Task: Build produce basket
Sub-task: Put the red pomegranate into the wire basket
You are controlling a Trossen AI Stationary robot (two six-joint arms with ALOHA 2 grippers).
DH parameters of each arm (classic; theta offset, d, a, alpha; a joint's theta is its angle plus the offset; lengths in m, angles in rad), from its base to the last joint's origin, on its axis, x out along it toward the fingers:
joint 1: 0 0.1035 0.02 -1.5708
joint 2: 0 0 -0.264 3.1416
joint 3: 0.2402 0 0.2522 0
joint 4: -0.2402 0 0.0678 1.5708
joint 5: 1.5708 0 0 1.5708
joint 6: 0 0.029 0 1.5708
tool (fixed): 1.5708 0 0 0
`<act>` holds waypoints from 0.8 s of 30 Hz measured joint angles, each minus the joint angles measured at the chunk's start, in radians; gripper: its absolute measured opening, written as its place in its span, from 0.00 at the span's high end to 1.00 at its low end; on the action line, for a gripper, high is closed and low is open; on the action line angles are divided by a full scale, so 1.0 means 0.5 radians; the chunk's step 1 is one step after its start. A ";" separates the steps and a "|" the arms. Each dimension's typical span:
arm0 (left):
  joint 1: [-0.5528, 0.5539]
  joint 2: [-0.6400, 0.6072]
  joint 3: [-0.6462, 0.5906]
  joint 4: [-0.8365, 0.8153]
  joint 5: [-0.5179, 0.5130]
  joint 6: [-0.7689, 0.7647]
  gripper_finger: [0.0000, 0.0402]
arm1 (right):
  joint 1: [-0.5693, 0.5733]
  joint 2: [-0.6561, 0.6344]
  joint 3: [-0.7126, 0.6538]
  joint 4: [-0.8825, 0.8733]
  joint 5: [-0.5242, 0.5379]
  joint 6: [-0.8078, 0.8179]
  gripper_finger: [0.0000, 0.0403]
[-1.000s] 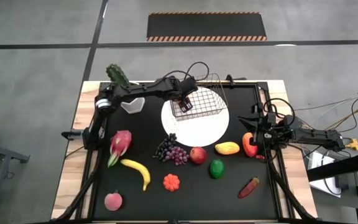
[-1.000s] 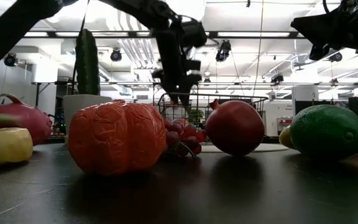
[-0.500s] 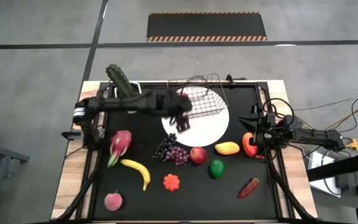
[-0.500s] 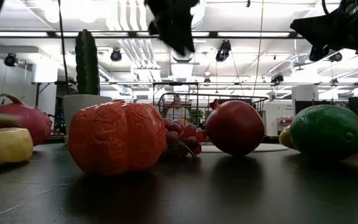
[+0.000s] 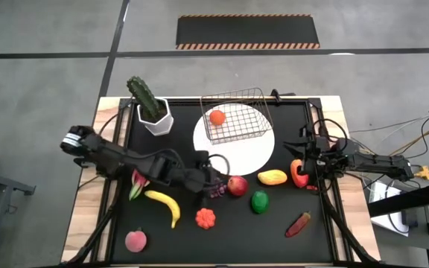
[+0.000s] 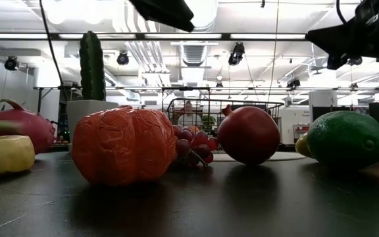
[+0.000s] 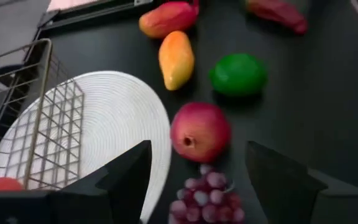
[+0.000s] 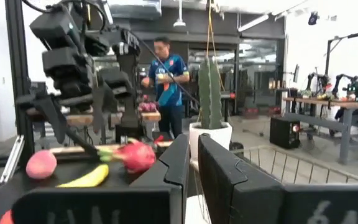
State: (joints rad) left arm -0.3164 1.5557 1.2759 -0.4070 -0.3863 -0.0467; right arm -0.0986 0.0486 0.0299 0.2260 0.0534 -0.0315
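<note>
High view: black mat (image 5: 274, 231) on a pale wood table (image 5: 80, 223), grey concrete floor around, a hazard-striped dark panel (image 5: 248, 31) beyond the far edge. Low view looks level into a lab with ceiling lights and pipes; right wrist view shows a person (image 8: 166, 84) in a blue shirt standing behind the table.

Basket (image 5: 235, 115): thin wire, open grid, rectangular, sitting on the far part of a round white ribbed plate (image 5: 233, 152). One orange fruit (image 5: 217, 117) lies inside it, at the left end. White angular pot with green cactus (image 5: 153, 110) stands left of the basket.

Produce loose on the mat: purple grapes (image 7: 207, 196), knobbly cluster; smooth red pomegranate (image 5: 237, 185) just beside them; yellow-orange mango (image 5: 272, 177); glossy green lime (image 5: 259, 201); red pepper (image 5: 298, 173); dark red chili (image 5: 299, 223); curved yellow banana (image 5: 164, 205); pink dragon fruit (image 5: 141, 177); ribbed orange pumpkin (image 5: 205, 217); pink peach (image 5: 135, 240).

Left gripper (image 5: 213, 181): arm stretched low across the mat from the left edge, fingers spread apart and empty, hovering over the grapes, with the pomegranate just ahead. Basket is well apart from it, toward the far side.

Right gripper (image 5: 304, 160): parked at the mat's right edge, near the red pepper, fingers pressed together, holding nothing.
</note>
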 joint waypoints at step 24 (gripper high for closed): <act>0.039 -0.617 -1.259 1.541 -0.351 0.414 0.40 | 0.005 0.118 0.000 0.423 -0.001 0.389 0.71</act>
State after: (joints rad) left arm -0.2970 1.2472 0.6465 0.3635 -0.5618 0.1605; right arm -0.0963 0.1074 0.0299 0.4375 0.0529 0.1632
